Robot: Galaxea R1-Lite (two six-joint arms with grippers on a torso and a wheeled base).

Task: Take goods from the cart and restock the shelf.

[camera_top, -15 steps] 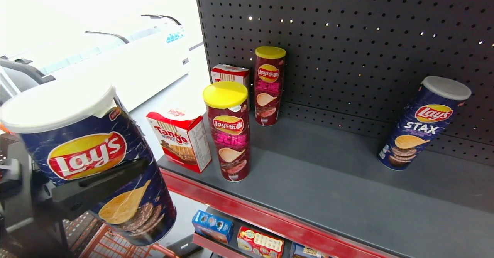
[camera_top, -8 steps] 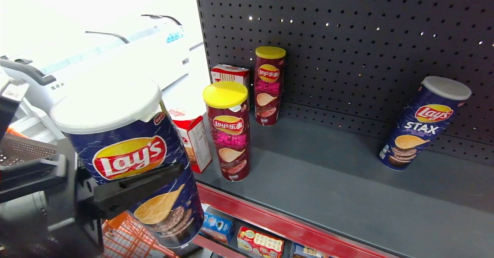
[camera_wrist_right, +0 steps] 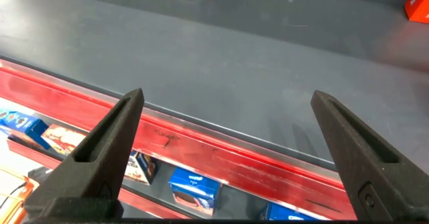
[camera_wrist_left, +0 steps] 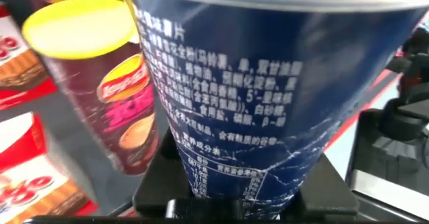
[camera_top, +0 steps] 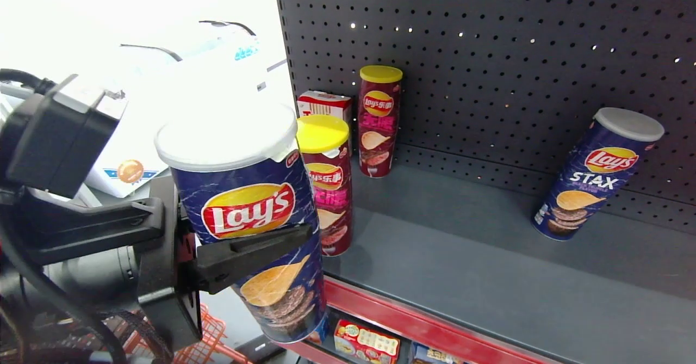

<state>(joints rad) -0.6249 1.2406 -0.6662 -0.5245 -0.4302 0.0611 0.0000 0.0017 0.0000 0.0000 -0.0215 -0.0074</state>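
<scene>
The left gripper (camera_top: 255, 239) pinches the blue chip can (camera_top: 239, 190) around its middle, upright, just outside the shelf (camera_top: 462, 255) and near the yellow-lidded maroon can (camera_top: 326, 190). It should pass that can without brushing it, clear the red lip and set the base flat on bare board, short of the other blue can (camera_top: 595, 176). The right gripper (camera_wrist_right: 231, 157) hangs spread over the shelf edge

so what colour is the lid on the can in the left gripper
White lid on the dark blue can; the head view shows it best.
</scene>
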